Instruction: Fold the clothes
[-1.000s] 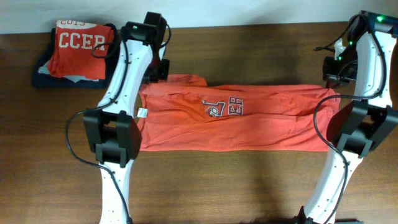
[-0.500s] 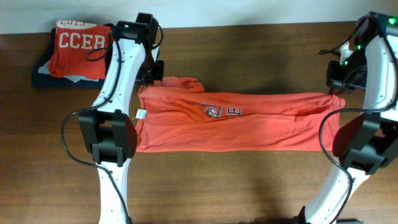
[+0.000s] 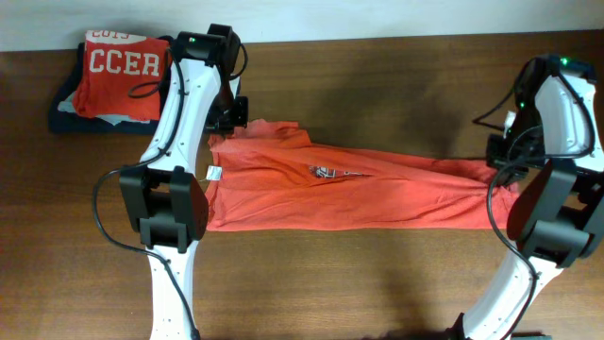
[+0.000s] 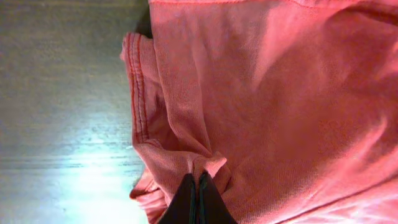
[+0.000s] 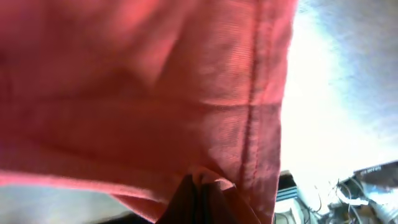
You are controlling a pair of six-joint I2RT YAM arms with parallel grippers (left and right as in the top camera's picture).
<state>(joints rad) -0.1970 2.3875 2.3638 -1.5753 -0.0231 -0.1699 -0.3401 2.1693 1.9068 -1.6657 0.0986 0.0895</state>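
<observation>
You have the orange-red T-shirt point(image 3: 377, 194) stretched lengthwise across the middle of the wooden table point(image 3: 377, 85). Your left gripper point(image 4: 198, 183) is clamped tight on a pinch of cloth at the shirt's 10 o'clock corner. Your right gripper point(image 5: 199, 183) pinches the hem at 3 o'clock. At the table's 10 o'clock, a folded red "CCER" shirt point(image 3: 121, 76) lies on a navy garment point(image 3: 64, 115).

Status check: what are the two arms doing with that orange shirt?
Left fingers shut on orange-red cotton T-shirt, sleeve end. Right fingers shut on hem end. Folded red shirt pile off to the side, clear.
</observation>
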